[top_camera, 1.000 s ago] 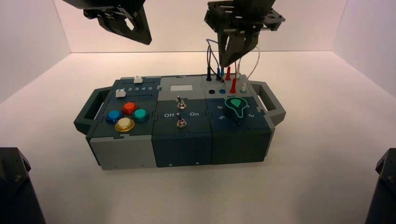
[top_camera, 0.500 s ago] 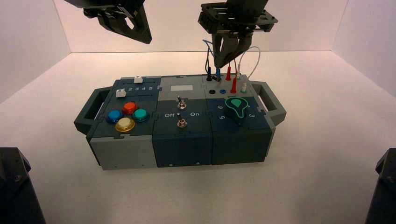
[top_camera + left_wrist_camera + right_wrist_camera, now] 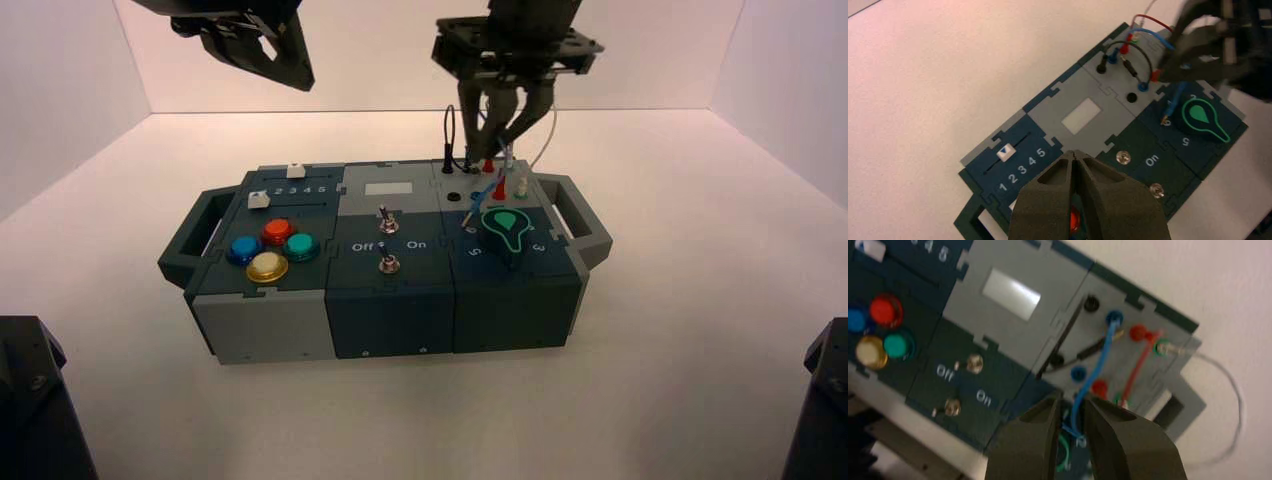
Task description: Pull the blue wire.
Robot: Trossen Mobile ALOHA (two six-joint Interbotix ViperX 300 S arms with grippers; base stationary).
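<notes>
My right gripper [image 3: 1071, 427] pinches the blue wire [image 3: 1091, 371] above the box's [image 3: 395, 300] socket panel. One plug hangs free beside the green knob [image 3: 508, 228]; I'd lift straight up. Left gripper [image 3: 1075, 187], fingers together, idles.

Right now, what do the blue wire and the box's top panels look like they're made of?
The blue wire looks like thin flexible plastic-coated cable: it curves between the fingers of the right end effector. The box panels look like flat, matte, rigid plastic or painted board, judging by their jigsaw-like interlocking edges; which one is unclear.
</notes>
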